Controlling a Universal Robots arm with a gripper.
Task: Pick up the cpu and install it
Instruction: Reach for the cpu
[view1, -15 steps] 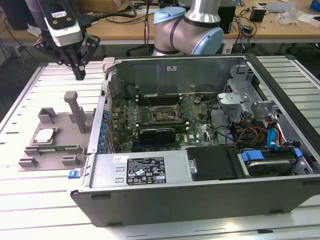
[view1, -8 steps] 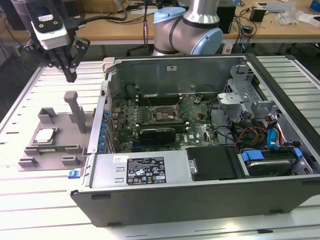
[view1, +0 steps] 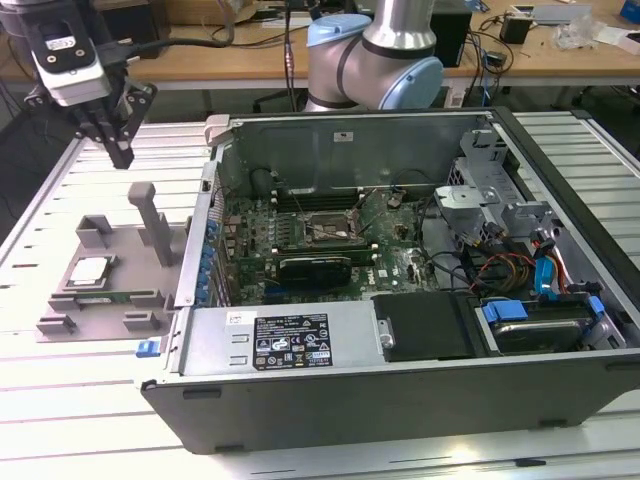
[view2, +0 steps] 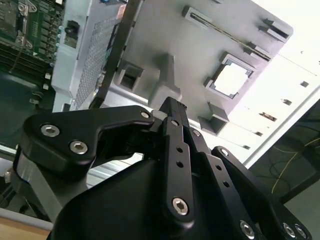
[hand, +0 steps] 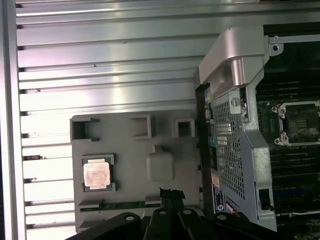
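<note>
Gripper hanging over the fixture tray, cpu not yet picked up

I see the gripper (view1: 121, 155) in the air above the far end of the grey fixture tray (view1: 128, 276), on the exterior view's left of the open computer case (view1: 400, 400). Its fingers are pressed together with nothing between them, and both wrist views agree on that. The cpu (view1: 88, 271) lies flat in its square recess on the tray, silver top up, well apart from the fingertips (hand: 171, 192). The green memory stick (view1: 112, 297) lies in a slot just beside the cpu. The socket (view1: 325, 230) sits on the green board inside the case, well apart from the cpu, and the tray's upright post (view1: 150, 215) stands between gripper and case
</note>
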